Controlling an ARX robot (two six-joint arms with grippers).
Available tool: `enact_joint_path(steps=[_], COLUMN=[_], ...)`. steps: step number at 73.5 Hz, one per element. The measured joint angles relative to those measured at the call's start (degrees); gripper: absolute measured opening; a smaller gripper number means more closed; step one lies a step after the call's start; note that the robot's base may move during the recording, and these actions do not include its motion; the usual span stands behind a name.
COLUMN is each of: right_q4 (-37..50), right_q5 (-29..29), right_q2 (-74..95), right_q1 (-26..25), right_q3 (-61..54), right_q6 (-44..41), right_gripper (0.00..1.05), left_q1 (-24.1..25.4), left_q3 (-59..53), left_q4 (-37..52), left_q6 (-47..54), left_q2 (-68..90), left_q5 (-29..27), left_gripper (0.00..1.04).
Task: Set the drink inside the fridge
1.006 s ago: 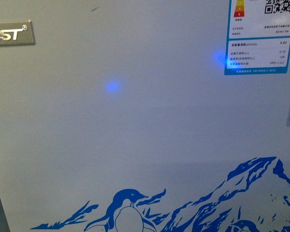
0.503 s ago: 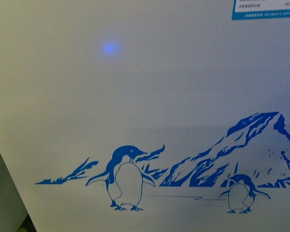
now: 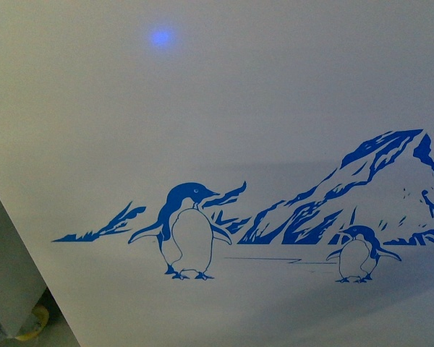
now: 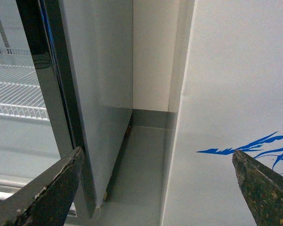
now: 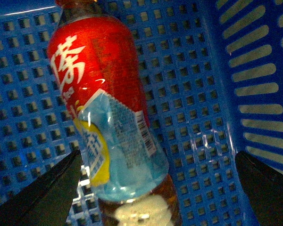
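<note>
right gripper (image 5: pixel 158 157): jaws apart, nothing clamped. just beyond them the drink (image 5: pixel 104 117), a bottle with a red, blue and yellow label, lies on the perforated floor of a blue basket (image 5: pixel 203 70), apart from the basket's slotted side wall. the drink is in the basket, not in the fridge.

left gripper (image 4: pixel 158 151): jaws apart, empty. beyond them is a white panel of the fridge (image 4: pixel 236 70), with the end of its blue decal near one finger. beside the fridge a narrow strip of grey floor (image 4: pixel 141 165) separates it from a grey upright cabinet (image 4: pixel 99 70). white wire shelves (image 4: pixel 14 89) show behind the cabinet's glass door.

front view: the fridge panel fills nearly the whole frame. two blue penguins (image 3: pixel 188 231) stand before a blue mountain (image 3: pixel 362 181). a blue light spot (image 3: pixel 160 37) sits near the panel's upper edge. a yellow object (image 3: pixel 32 322) lies past its lower left edge.
</note>
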Motion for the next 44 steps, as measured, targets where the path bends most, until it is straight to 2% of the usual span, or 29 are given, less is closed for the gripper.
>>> enact_joint_path(steps=[15, 44], right_q4=[-1.9, -5.5], right_q5=[-0.9, -0.7], right_q2=[6.0, 13.7], right_q1=[-0.3, 2.4], right_q3=[6.6, 16.2], right_q6=[0.2, 1.8], right_gripper=[0.98, 0.98], left_q1=[0.0, 0.0], left_q3=[0.0, 0.0], left_q4=[0.0, 0.0], left_q6=[0.0, 0.0], left_q2=[0.0, 0.0], left_q5=[0.0, 0.0], left_gripper=[0.97, 0.97])
